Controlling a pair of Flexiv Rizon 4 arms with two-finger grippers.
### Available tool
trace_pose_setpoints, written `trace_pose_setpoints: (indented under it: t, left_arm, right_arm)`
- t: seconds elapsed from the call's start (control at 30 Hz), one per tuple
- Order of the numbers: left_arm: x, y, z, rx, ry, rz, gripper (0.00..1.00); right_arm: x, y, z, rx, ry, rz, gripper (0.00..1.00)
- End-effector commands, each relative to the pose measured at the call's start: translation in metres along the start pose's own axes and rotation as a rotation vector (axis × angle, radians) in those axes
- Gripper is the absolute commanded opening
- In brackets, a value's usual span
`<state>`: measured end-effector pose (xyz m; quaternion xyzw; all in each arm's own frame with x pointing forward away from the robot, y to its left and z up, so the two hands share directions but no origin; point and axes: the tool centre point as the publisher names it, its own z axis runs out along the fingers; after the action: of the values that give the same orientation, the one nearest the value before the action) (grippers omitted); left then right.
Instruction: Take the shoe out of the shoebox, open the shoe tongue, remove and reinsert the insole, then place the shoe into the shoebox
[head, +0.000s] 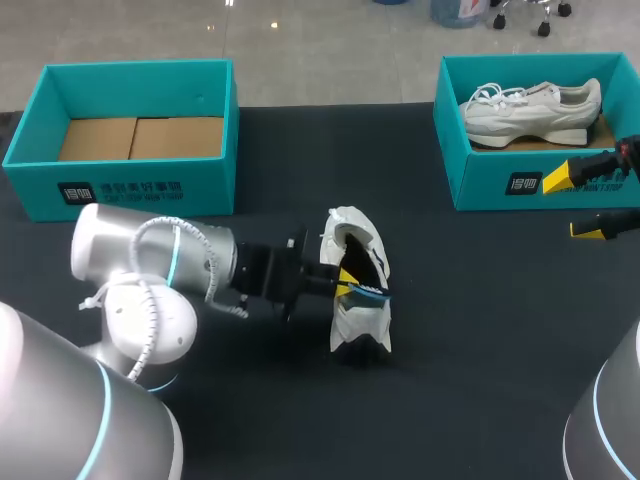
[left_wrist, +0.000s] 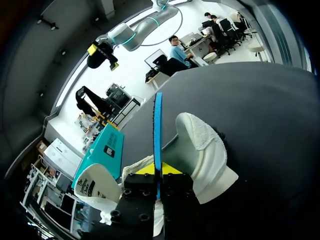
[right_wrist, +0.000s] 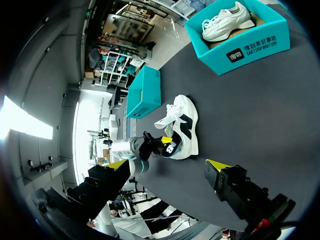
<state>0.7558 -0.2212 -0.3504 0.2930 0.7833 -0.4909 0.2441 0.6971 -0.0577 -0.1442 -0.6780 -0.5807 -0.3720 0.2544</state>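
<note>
Midway: shoe (head: 360, 310) out of the shoebox (head: 135, 68), boxing to come.
My left gripper (left_wrist: 159, 169) pinches the insole (left_wrist: 158, 125); right gripper (head: 572, 204) spread, empty.

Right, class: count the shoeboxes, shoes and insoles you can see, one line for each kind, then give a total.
Shoeboxes: 2, the empty shoebox and the filled shoebox.
Shoes: 2, the shoe on the table and the shoe in the box.
Insoles: 1, the blue insole.
Total: 5.
</note>
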Motion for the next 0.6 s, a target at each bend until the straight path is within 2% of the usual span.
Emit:
trace_pose_setpoints:
  t: [0.03, 0.37, 0.4, 0.43, 0.47, 0.5, 0.6]
  left_arm:
    - [-0.003, 0.004, 0.008, -0.015, 0.002, 0.006, 0.00]
    - [-0.005, 0.017, 0.011, -0.042, 0.004, -0.007, 0.00]
    - [-0.005, 0.016, 0.009, -0.041, 0.003, -0.009, 0.06]
    - [-0.004, 0.014, 0.007, -0.039, 0.001, -0.010, 0.24]
    - [-0.004, 0.011, 0.005, -0.034, -0.001, -0.010, 0.35]
    - [-0.004, 0.008, 0.002, -0.030, -0.006, -0.007, 0.40]
    - [-0.004, -0.001, -0.004, -0.013, -0.013, 0.006, 0.35]
  right_arm:
    - [0.000, 0.000, 0.001, -0.001, -0.003, 0.001, 1.00]
    - [0.000, 0.000, 0.001, -0.001, -0.003, 0.001, 1.00]
    - [0.000, 0.000, 0.001, -0.001, -0.003, 0.001, 1.00]
    - [0.000, 0.000, 0.001, -0.001, -0.003, 0.001, 1.00]
    - [0.000, 0.000, 0.001, -0.001, -0.003, 0.001, 1.00]
    - [0.000, 0.000, 0.001, -0.001, -0.003, 0.001, 1.00]
    - [0.000, 0.000, 0.001, -0.001, -0.003, 0.001, 1.00]
